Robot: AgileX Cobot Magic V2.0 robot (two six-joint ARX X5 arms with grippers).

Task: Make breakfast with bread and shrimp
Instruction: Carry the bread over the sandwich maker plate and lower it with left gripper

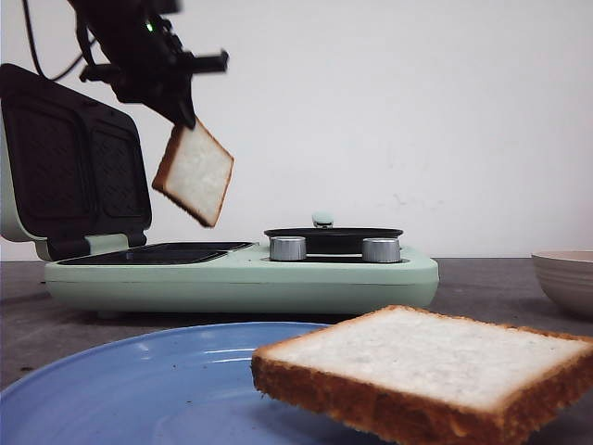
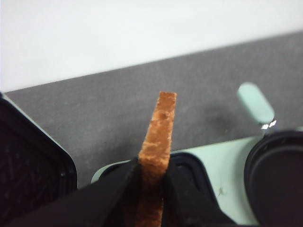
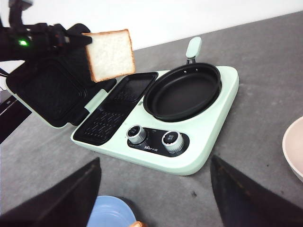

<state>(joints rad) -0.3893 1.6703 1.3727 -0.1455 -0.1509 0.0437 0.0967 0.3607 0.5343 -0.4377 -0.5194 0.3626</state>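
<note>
The left gripper (image 1: 185, 119) is pinching one slice of bread (image 1: 194, 172) by its top corner, its black fingers (image 2: 124, 189) pressing both faces of the slice so that, from the wrist, only the brown crust edge is showing. The slice is hanging tilted in the air, above the dark grill plate (image 3: 117, 105) of the mint-green breakfast maker (image 1: 278, 278) and just in front of its raised lid (image 1: 69, 167). It is not touching the plate.

The right gripper (image 3: 156, 189) is hovering over the near side of the bench (image 3: 265, 94), its two fingers spread wide with nothing between them.

Beside the grill plate, on the same appliance, a round black pan (image 3: 183, 91) with a pale green handle (image 3: 193, 48) is sitting, and two silver knobs (image 1: 288, 247) are facing the front. Nearest the front camera, the second slice (image 1: 435, 371) is lying flat on a blue plate (image 1: 139, 389), partly overhanging the rim. A pale bowl (image 1: 565, 278) is standing at the right edge of the bench.
</note>
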